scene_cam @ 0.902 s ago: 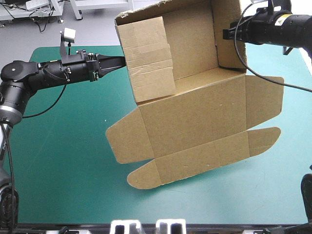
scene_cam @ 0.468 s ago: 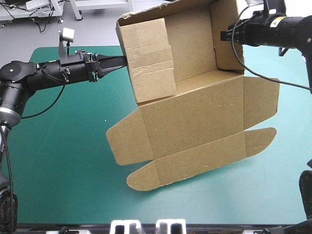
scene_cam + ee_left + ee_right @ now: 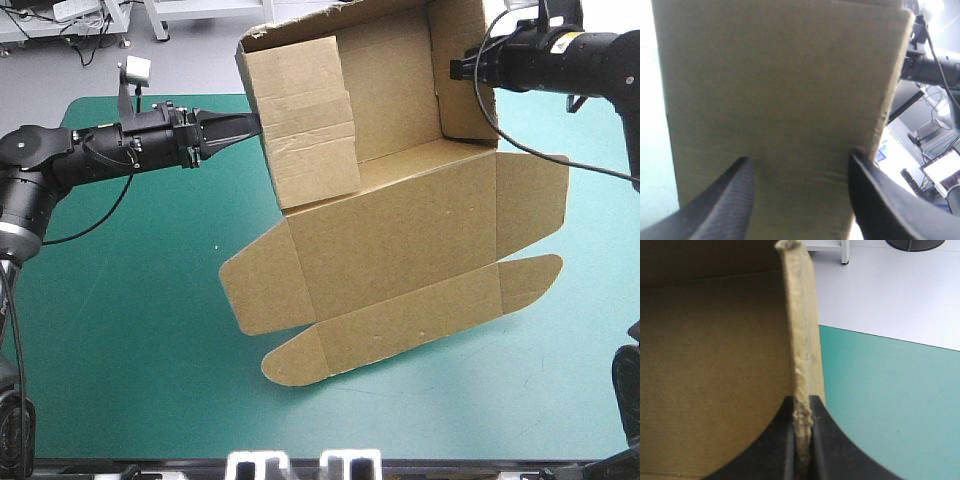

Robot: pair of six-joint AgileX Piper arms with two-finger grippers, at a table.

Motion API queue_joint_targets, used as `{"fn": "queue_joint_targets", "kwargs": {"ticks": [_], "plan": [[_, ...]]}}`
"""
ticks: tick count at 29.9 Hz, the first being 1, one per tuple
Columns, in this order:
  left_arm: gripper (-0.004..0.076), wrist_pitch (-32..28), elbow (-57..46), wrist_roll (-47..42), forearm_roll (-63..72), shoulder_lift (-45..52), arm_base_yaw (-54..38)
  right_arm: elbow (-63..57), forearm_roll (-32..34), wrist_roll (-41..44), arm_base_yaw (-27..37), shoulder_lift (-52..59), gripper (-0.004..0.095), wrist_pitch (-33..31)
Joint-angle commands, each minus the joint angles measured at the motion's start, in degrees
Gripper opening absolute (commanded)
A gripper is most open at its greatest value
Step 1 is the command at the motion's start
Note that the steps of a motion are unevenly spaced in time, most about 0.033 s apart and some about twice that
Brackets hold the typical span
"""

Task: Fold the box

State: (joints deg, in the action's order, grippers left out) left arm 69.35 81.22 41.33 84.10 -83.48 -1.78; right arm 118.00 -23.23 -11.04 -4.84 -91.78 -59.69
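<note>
Now the right gripper [image 3: 801, 412] is clamped on the box [image 3: 400, 240] at its right wall, and the left gripper [image 3: 799, 162] is spread, with the left wall square ahead of it. The box is tipped up over the table's [image 3: 130, 330] far half, long axis between the 2 arms.

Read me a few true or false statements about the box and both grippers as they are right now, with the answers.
1. The right gripper pinches a wall of the box. True.
2. The left gripper is shut to a point. False: its fingers stand apart at the box's left wall.
3. The box lies as a flat sheet. False: its walls are raised.
4. The lid is open, spread toward the near edge of the table. True.
</note>
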Motion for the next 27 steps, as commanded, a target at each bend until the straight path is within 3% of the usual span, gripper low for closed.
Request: {"fn": "queue_joint_targets", "kwargs": {"ticks": [1,14,27], "plan": [[0.0412,4.9,1.8,-0.6,4.9,2.2,0.6,1.1,-2.9,0.5,0.3,1.6,-0.0019,5.6],[0.0412,4.1,1.8,-0.5,-2.1,2.4,0.6,1.1,-4.9,2.0,0.3,0.6,-0.0018,7.5],[0.0383,-8.6,1.8,-0.5,-10.9,2.4,0.6,1.1,-4.8,0.7,-2.7,0.6,-0.0018,5.4]]}}
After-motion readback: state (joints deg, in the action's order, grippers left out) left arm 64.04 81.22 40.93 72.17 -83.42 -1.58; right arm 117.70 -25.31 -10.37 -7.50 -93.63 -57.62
